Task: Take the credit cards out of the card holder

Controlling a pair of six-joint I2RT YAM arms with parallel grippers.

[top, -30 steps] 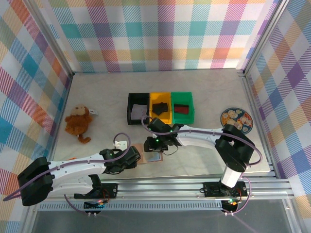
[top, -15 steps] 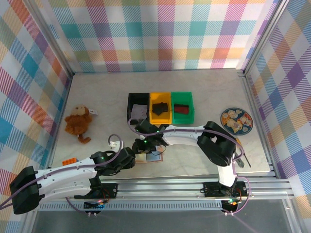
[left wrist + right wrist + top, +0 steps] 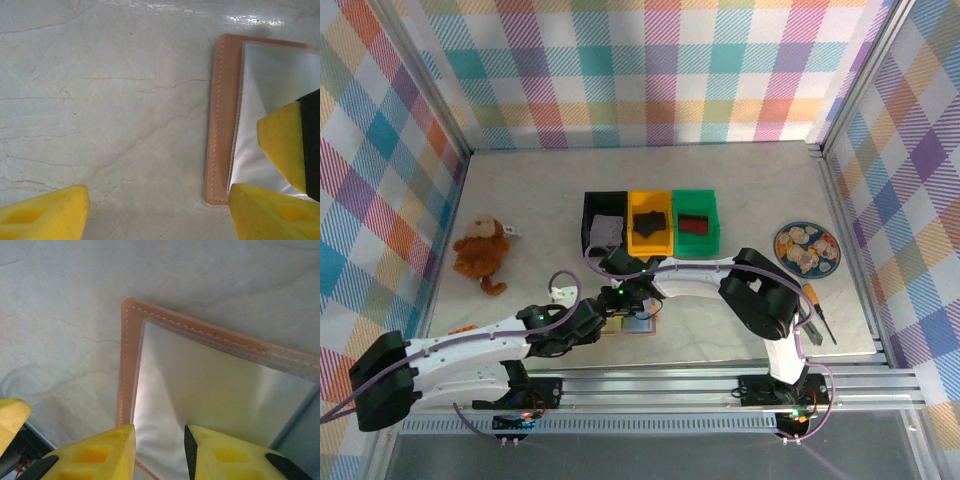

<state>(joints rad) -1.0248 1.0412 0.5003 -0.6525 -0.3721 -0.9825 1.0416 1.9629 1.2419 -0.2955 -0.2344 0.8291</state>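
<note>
Card holder (image 3: 220,125) open | yellow bin (image 3: 632,215): black item (image 3: 650,220) | green bin (image 3: 695,194): red item (image 3: 695,222)

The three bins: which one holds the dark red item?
The green bin, rightmost; the yellow bin holds a black item, the black bin a grey one.

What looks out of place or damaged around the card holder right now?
Nothing stands out. The card holder lies open and flat on the table, its stitching intact. A screwdriver lies loose by the table's right edge.
</note>
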